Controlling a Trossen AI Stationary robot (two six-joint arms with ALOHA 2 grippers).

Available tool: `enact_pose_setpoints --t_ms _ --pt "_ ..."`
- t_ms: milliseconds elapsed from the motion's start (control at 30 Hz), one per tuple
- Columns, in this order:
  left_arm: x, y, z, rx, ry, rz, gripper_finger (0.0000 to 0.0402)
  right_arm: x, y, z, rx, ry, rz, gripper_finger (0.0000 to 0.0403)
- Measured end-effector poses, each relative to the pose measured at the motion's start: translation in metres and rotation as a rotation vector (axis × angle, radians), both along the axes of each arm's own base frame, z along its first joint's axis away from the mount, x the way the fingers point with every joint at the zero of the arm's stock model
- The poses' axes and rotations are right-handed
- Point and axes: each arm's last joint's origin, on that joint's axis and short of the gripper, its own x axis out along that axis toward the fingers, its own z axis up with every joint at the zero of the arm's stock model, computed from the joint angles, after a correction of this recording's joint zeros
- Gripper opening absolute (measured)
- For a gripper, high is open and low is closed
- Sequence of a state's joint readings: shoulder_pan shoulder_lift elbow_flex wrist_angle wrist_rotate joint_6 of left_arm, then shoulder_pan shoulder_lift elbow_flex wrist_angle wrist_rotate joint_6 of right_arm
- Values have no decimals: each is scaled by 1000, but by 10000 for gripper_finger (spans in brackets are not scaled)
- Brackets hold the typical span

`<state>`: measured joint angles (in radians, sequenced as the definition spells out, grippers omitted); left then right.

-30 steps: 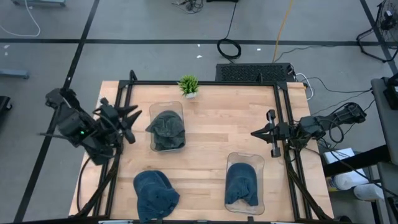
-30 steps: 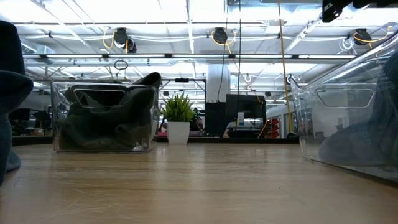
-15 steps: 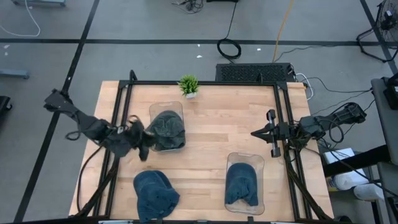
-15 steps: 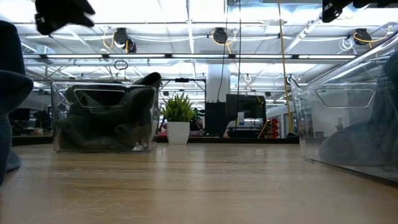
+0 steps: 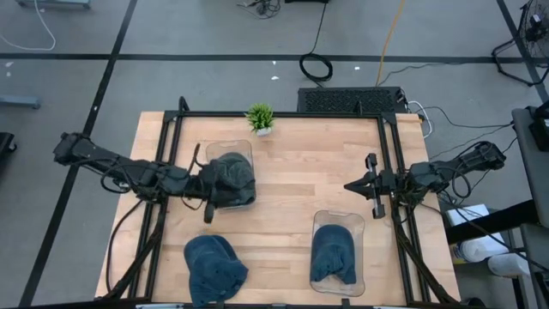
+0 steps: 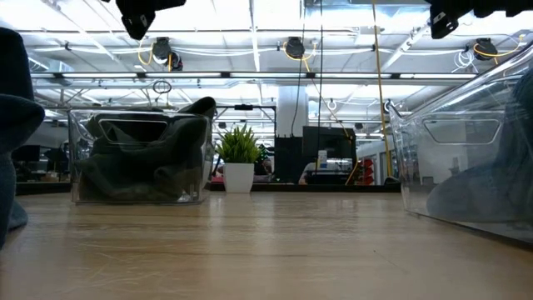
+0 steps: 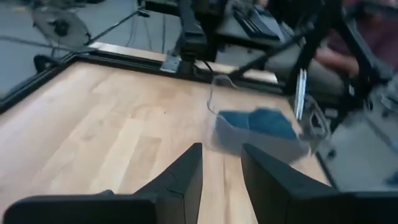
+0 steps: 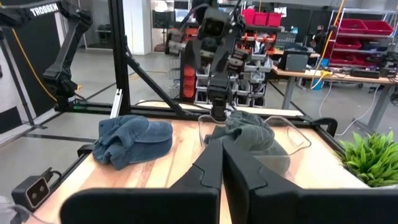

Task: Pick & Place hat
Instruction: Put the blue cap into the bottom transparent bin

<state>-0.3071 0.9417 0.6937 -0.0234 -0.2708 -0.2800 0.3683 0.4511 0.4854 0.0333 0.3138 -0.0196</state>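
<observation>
The wooden table (image 5: 283,172) is fitted with two clear bins. A grey-green hat (image 5: 230,176) is contained in the far-left bin (image 5: 230,182), a blue hat (image 5: 334,255) in the near-right bin (image 5: 336,251). A loose blue hat (image 5: 213,267) is laid near the front-left edge. The left gripper (image 5: 206,190) is positioned over the far-left bin, fingers slightly parted, nothing held. The right gripper (image 5: 367,185) is parked at the right edge, fingers pressed together.

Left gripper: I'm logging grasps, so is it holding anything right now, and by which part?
Nothing is held. The left gripper hangs empty, fingers apart, above the bin with the grey-green hat, touching neither.
</observation>
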Motion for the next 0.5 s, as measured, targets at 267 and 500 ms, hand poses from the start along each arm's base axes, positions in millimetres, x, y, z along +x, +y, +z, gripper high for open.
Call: enact_pose_setpoints --t_ms 267,500 --pt "3 8 3 -123 -31 33 120 0 0 -2 1 -1 0 0" --pt "3 4 1 -233 20 -123 120 0 0 -1 12 -9 1 0"
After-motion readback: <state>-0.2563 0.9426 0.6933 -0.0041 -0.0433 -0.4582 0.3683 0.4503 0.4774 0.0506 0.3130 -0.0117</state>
